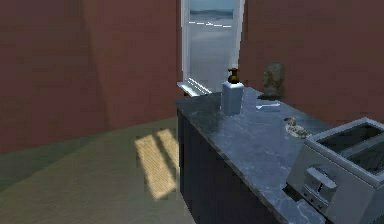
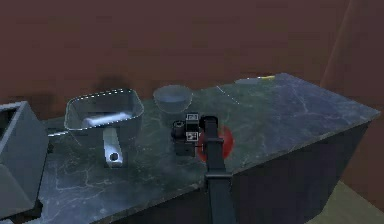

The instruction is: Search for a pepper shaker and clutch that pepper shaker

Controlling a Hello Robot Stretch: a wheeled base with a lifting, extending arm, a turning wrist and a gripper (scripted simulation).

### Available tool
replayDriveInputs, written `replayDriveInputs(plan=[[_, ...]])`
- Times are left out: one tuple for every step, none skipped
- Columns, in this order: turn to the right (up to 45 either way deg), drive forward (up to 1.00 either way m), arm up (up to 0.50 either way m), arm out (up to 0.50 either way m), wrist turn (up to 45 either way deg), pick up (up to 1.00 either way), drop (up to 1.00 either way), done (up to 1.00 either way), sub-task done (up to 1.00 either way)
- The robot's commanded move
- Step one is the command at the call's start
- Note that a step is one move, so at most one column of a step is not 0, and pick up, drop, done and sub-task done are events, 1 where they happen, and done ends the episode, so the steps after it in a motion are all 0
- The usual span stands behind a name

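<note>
At the arm side view's bottom edge the arm (image 2: 216,185) rises over the dark marbled tabletop (image 2: 300,115). Its tool (image 2: 177,138) sits over the stone, just left of a red round thing (image 2: 222,146) that the bar partly covers. Tool state: cannot tell, wide or narrow; with dark clutter right at its tip I cannot tell whether it holds anything. Left of it lies a steel pan (image 2: 103,112), handle toward the near edge. Beyond stands a grey bowl (image 2: 172,96), and at the far edge a small yellow thing (image 2: 262,75). Forward view, near to far along the tabletop: toaster (image 1: 345,160), a small brownish blob (image 1: 293,126), a pump bottle (image 1: 232,92), a bust (image 1: 273,80), then the window (image 1: 212,40). Pepper shaker: no blob has the shape and colour to be named as one. By judgement, the likeliest spots are the dark mass at the tool's tip and the brownish blob by the toaster. Its heading and long axis cannot be read; a shaker would likely stand upright, axis vertical, with no real front. To do the step well: confirm the target before committing. Bring the tool level with mid-body, come in sideways with a finger on each side of the vertical axis, steer wide of the pan handle and the red round thing, then lift straight up.
</note>
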Motion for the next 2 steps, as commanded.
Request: replayDriveInputs(plan=[[0.0, 0.0, 0.1, 0.0, 0.0, 0.0, 0.0, 0.0, 0.0], [0.0, 0.0, 0.0, 0.0, 0.0, 0.0, 0.0, 1.0, 0.0]])
